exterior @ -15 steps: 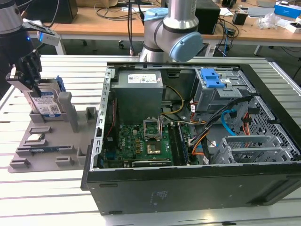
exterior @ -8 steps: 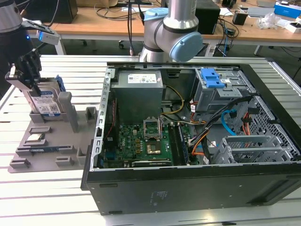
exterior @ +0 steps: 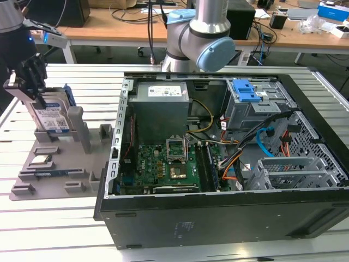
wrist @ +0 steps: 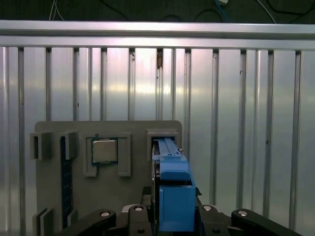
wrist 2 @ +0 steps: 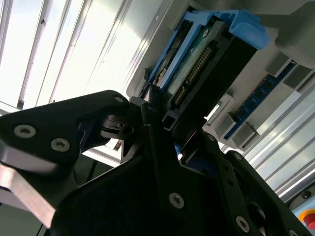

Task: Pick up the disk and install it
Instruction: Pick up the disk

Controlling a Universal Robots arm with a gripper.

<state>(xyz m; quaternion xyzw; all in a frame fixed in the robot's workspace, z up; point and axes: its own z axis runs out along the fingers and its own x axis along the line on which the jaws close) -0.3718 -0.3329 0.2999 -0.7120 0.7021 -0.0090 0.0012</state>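
black gripper (wrist: 173, 223) straddles the disk (exterior: 52, 106), upright in a slot at the far edge of the grey fixture tray (exterior: 54, 164); clenched on the disk. likely dense, rigid, shock-sensitive: best gripped on its broad flat faces, not the flexing blue bracket (wrist: 174, 196). label (exterior: 55, 123) print unreadable.

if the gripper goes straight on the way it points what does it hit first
The disk: the gripper points down at its top edge as it stands upright in the gray holder. They are touching.
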